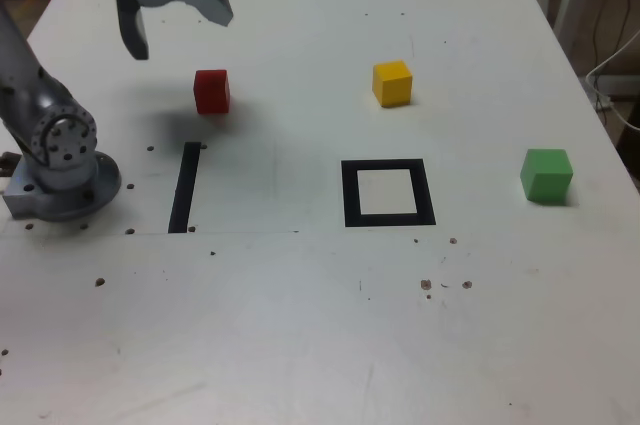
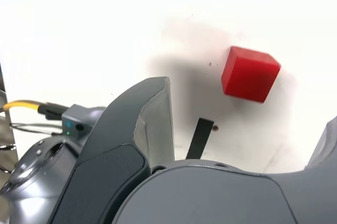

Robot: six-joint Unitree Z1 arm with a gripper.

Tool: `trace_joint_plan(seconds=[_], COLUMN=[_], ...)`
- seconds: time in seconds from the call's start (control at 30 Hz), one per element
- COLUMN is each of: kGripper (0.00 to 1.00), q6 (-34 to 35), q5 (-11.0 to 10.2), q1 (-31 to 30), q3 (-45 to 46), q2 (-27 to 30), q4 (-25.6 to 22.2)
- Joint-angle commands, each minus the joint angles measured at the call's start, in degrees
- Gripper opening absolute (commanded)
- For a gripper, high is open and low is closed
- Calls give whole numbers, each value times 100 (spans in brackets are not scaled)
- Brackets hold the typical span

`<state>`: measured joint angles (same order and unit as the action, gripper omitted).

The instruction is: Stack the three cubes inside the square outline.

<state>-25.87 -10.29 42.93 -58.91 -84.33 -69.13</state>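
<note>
The red cube (image 1: 212, 91) rests on the white table, toward the exterior view's left, and shows in the wrist view as the red cube (image 2: 249, 74). The yellow cube (image 1: 392, 82) sits farther back near the middle. At the exterior view's right lies the green cube (image 1: 546, 175). The square outline (image 1: 387, 192) of black tape, white inside, holds nothing. My gripper (image 1: 180, 33) hangs open above the table, up and to the left of the red cube, with nothing between its jaws. One dark finger (image 2: 150, 124) fills much of the wrist view.
A straight black stripe (image 1: 184, 186) lies left of the outline. The arm's grey base (image 1: 60, 170) stands at the exterior view's left edge. The table's right edge (image 1: 575, 75) drops off near white furniture and cables. Small dark specks dot the surface.
</note>
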Motion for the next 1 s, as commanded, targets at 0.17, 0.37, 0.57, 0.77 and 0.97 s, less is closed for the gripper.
trace_joint_plan(seconds=[0.17,0.37,0.57,0.77,0.97], kGripper=[97,93,89,83,80], q6=[-67,-67,-70,-148,-360], q5=[-79,-98,-138,-145,-83], q1=[5,41,85,92,62], q3=[101,227,240,263,394], q2=[-490,-960,-1241,-1398,-1422], q4=[279,581,767,892,1031])
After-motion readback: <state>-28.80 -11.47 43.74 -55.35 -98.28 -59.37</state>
